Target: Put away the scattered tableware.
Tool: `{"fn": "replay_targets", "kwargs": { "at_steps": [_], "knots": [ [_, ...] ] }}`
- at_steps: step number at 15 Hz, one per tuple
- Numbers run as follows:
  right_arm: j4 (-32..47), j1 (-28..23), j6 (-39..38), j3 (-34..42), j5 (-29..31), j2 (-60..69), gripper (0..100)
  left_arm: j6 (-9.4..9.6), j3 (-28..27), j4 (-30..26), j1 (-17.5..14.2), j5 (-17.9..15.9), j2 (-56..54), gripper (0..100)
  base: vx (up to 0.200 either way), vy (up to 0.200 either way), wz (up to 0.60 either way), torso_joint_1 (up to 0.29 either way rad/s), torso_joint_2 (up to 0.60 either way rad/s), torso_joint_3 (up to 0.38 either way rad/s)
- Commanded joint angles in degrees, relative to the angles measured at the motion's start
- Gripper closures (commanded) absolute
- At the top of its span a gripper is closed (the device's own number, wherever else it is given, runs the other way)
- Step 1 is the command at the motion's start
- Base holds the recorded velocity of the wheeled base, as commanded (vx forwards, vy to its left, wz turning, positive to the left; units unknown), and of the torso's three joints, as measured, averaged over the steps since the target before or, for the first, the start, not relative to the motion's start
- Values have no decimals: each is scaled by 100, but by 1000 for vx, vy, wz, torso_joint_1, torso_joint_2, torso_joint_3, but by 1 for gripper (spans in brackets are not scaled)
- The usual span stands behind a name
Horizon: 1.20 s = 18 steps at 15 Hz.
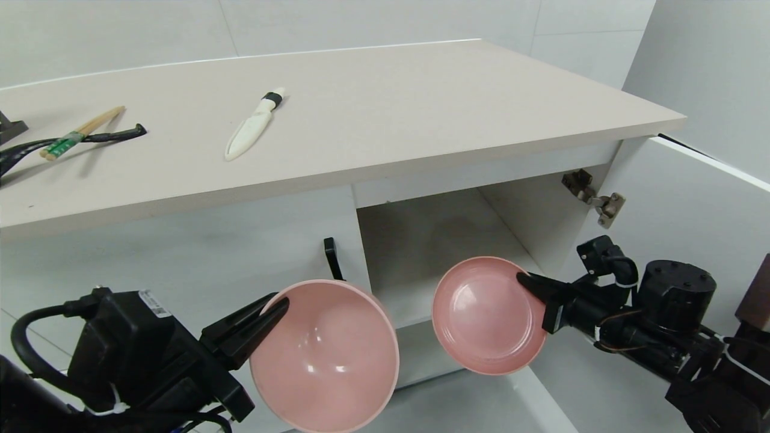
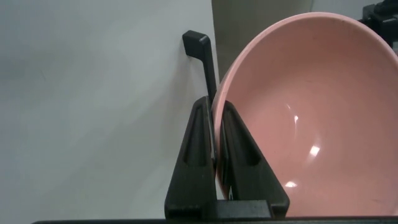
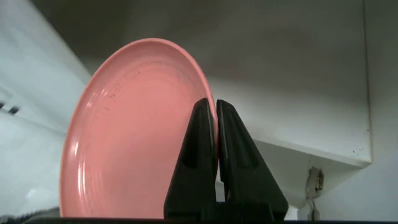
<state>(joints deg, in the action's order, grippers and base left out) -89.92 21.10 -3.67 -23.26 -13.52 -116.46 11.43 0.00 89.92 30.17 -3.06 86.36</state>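
The left gripper (image 1: 278,308) (image 2: 216,124) was low in front of the cabinet, its 2 black fingers pinched onto the rim of a pink bowl (image 1: 325,358) (image 2: 311,118). The bowl was held off the floor, tipped on edge so that its glossy inside faced up and outward. It hung just in front of the closed left door (image 1: 180,252), beside that door's black handle (image 1: 329,257) (image 2: 200,53).

The right gripper (image 1: 524,279) (image 3: 216,115) was clamped in the same way on the edge of a pink plate (image 1: 484,314) (image 3: 134,137). The plate was also tilted, its ringed face turned up and outward. It was at the mouth of the open right compartment (image 1: 427,234), over the front edge of the white shelf inside. Bowl and plate were near each other but apart. The right cabinet door (image 1: 692,198) stood swung wide, with a metal hinge (image 1: 592,198) showing at its inner edge.

Up on the beige countertop (image 1: 391,102), well apart from both grippers, lay a cream-white knife (image 1: 252,123) with a black band near its far end. Farther left lay 1 pair of wooden chopsticks (image 1: 81,132), bound by a green patterned wrapper. Any print on the wrapper was too small to read. A black cable (image 1: 114,136) ran beside them.

A small white sticker (image 1: 155,304) sat on the left wrist housing, its print too fine to make out.
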Motion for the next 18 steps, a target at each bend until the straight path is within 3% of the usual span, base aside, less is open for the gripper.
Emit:
{"fn": "replay_targets", "kwargs": {
  "at_steps": [1,18],
  "knots": [
    [-8,69,-160,-293,51,-378,100,-1,0,8,-11,-2,21,100,0,0,0,0,0,0],
    [-8,113,-740,-2578,201,-2250,100,25,0,8,-11,-2,-102,100,0,0,0,0,0,0]
  ]
}}
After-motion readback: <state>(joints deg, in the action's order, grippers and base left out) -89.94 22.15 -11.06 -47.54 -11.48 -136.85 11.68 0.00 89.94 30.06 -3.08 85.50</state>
